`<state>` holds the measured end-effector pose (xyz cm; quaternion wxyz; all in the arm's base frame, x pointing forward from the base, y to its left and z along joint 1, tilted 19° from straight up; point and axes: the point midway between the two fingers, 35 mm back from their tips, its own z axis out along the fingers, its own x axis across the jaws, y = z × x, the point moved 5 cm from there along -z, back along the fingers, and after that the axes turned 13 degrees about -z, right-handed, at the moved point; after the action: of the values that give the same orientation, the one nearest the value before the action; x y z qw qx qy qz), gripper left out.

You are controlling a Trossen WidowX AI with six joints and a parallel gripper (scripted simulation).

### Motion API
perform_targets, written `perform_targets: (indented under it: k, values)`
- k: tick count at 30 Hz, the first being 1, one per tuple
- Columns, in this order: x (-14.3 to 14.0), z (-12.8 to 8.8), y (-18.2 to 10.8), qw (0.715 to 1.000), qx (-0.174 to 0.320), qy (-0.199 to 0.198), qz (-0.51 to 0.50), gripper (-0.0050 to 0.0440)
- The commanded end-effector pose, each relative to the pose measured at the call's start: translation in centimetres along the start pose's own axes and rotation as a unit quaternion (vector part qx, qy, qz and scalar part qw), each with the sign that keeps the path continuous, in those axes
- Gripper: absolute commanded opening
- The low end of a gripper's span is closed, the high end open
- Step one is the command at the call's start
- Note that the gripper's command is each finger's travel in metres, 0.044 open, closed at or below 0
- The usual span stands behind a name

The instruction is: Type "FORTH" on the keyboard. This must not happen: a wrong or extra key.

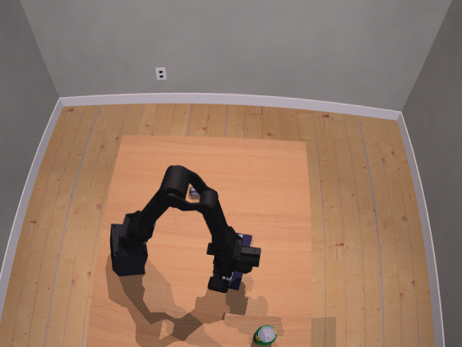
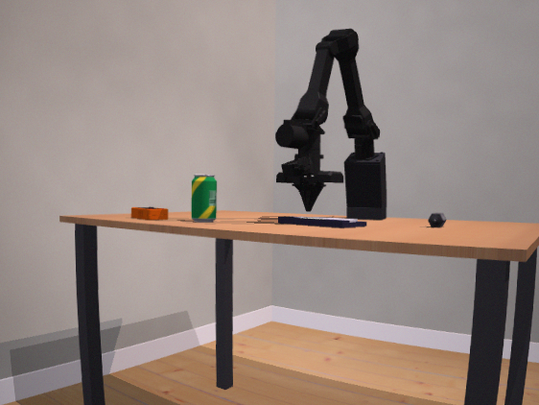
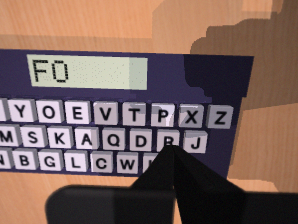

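Observation:
The dark blue keyboard [image 3: 125, 115] lies flat on the table, with white letter keys and a display [image 3: 87, 72] that reads "FO". My gripper [image 3: 170, 151] is shut and empty, its fingers forming one black point. The tip stands over the key between D and J, whose letter it partly hides; it looks like R [image 3: 167, 140]. In the side view the gripper tip [image 2: 307, 207] hangs a little above the keyboard [image 2: 321, 221]. From above, my arm covers most of the keyboard.
A green and yellow can [image 2: 204, 197] stands near the table's edge and also shows in the overhead view [image 1: 265, 335]. An orange box [image 2: 150, 213] lies at the table's far end. A small black polyhedron [image 2: 436, 220] sits to the right of my base [image 2: 365, 184] in the side view.

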<state>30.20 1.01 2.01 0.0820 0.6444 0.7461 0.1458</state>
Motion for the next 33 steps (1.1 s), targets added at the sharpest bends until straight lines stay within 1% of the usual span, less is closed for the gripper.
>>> perform_targets:
  k: [1,10,22,33]
  values:
    - [0.1,0.3,0.3,1.000,-0.004,0.001,-0.001,-0.0050]
    - [0.1,1.5,0.4,1.000,-0.006,0.000,0.000,-0.0050]
    - [0.0,1.3,0.4,1.000,-0.009,-0.001,-0.001,-0.0050]
    - [0.0,1.7,0.4,1.000,-0.006,-0.001,0.000,-0.0050]
